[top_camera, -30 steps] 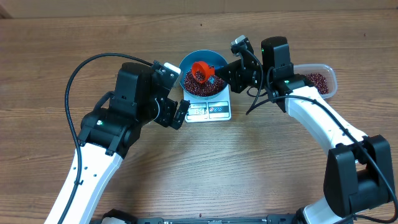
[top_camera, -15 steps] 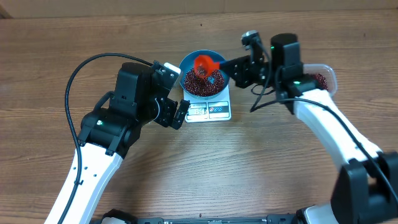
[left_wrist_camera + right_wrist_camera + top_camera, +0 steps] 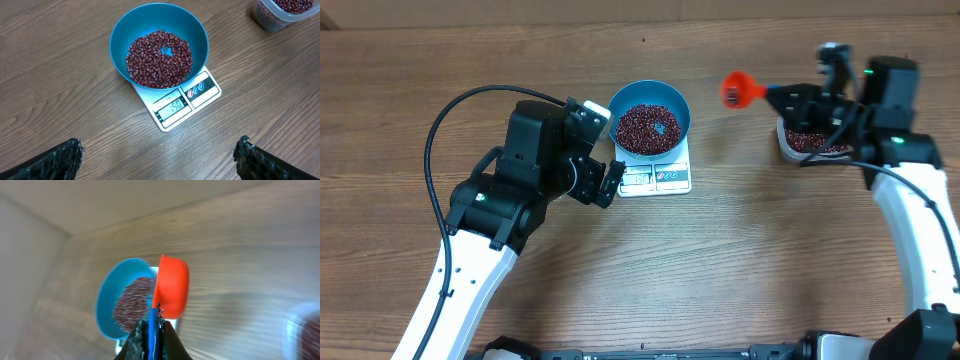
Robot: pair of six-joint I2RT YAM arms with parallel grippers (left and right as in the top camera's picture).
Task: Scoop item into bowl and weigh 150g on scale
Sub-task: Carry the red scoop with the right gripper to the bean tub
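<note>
We have the left hand (image 3: 604,184) wide open and holding nothing, parked just left of the small flat white rectangular scale (image 3: 202,90), left of centre in the overhead frame. The round light blue bowl (image 3: 120,35) sits on the scale, top centre, with the tiny dark red-maroon beans (image 3: 159,57) pooled in its bottom. We read the display (image 3: 172,106) as 150, so we judge the weight met.

Further right, the orange-red plastic scoop (image 3: 735,90) hangs over bare wooden tabletop (image 3: 740,230), well apart from the bowl. Its cup points left at the bowl and its handle runs left-right into the right hand (image 3: 788,98). That hand is clamped tight on the blue-tipped handle, with the arm reaching up along the right edge.

The clear rounded plastic tub (image 3: 783,150) of spare beans sits directly under that hand. So the bowl lies left of the right hand, and the left hand is nearer to it. We can't tell if the scoop carries beans. Likely next move: dropping the scoop at the tub.
</note>
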